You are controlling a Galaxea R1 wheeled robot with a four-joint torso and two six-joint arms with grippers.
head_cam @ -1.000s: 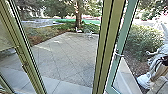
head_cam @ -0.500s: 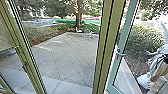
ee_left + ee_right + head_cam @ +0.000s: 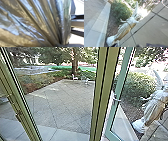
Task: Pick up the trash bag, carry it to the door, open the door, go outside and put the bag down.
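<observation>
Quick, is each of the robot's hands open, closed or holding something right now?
Left gripper: seems closed on the trash bag, whose folds gather tightly together.
Right gripper: open and empty.

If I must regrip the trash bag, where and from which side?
I'd take the trash bag at its gathered part, coming in from the side, crosswise to the folds. They fan out across the bag but draw together there into a narrower bunch, which should be easier to close on.
</observation>
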